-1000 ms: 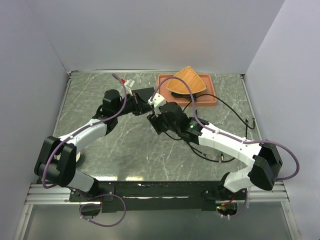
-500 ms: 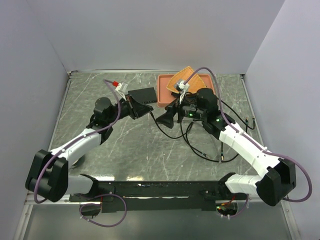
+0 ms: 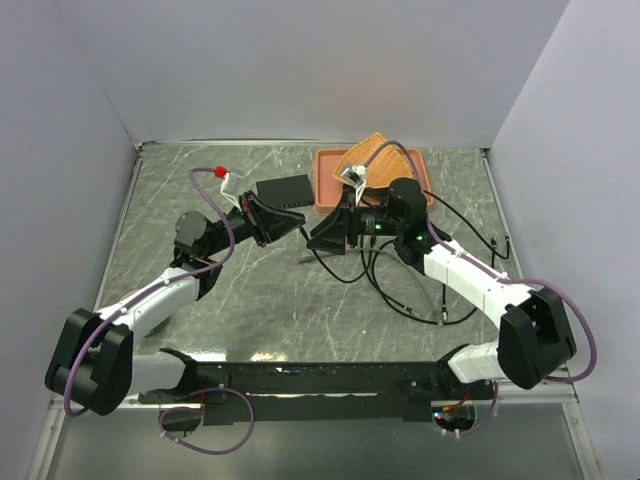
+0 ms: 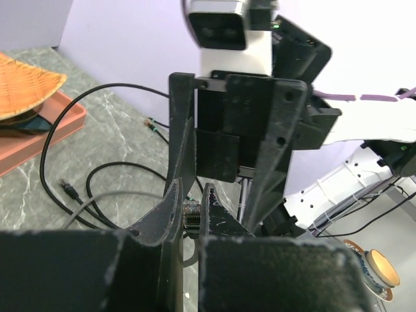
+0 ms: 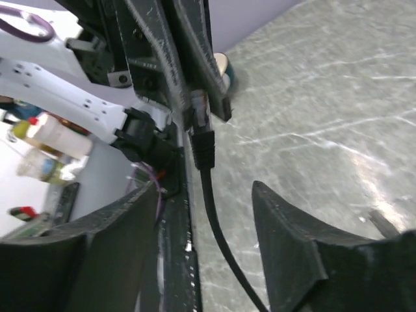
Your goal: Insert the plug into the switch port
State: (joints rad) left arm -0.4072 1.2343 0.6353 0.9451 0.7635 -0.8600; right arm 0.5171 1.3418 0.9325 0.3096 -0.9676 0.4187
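Note:
My left gripper [image 4: 192,192] is shut on the plug [image 4: 189,218], a clear-ended connector pinched between its two black fingers. In the right wrist view the same plug [image 5: 200,123] hangs from those fingers [image 5: 162,52], and its black cable [image 5: 218,234] runs down between the spread fingers of my right gripper [image 5: 207,188], which is open and touches nothing. From above, the left gripper [image 3: 290,228] and right gripper [image 3: 314,241] face each other tip to tip. The flat black switch box [image 3: 283,188] lies just behind them; its port is too small to make out.
A terracotta tray [image 3: 328,192] holding a woven fan-shaped basket [image 3: 372,150] sits at the back right, next to the switch box. Loops of black cable [image 3: 400,300] lie on the grey marble table [image 3: 250,300] under and beside the right arm.
My right gripper has risen and turned near the left gripper's tip, still open. The left arm has drawn back slightly to the left, still holding the plug.

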